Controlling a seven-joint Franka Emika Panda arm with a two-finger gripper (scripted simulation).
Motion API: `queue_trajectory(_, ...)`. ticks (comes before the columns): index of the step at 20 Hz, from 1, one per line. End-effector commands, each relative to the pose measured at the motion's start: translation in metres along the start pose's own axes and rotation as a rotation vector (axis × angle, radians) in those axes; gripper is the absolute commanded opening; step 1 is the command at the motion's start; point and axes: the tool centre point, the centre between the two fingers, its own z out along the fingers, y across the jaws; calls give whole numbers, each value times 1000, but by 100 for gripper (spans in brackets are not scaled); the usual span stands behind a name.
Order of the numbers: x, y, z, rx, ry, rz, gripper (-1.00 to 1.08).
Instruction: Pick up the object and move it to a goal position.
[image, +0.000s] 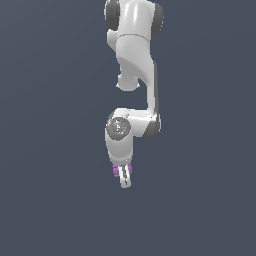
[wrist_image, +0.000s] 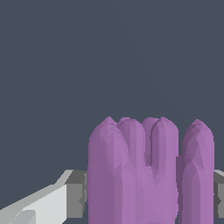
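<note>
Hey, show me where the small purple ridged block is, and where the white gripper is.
Small purple ridged block (wrist_image: 144, 175): wrist view, on its bumpy front face.
White gripper (image: 124, 177): exterior view, midway between its fingertips, beside the block.

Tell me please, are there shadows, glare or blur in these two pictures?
Exterior view: flat, even light, no cast shadow on the plain grey background, only soft shading on the arm; the purple block is tiny in the gripper. Wrist view: the block shows faceted shading, no glare.
</note>
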Motion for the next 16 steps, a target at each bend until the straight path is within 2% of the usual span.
queue_trajectory(1, 0, 0, 0, 0, 0, 0, -100)
queue_trajectory(16, -9, 10, -7, 0, 0, 0, -100)
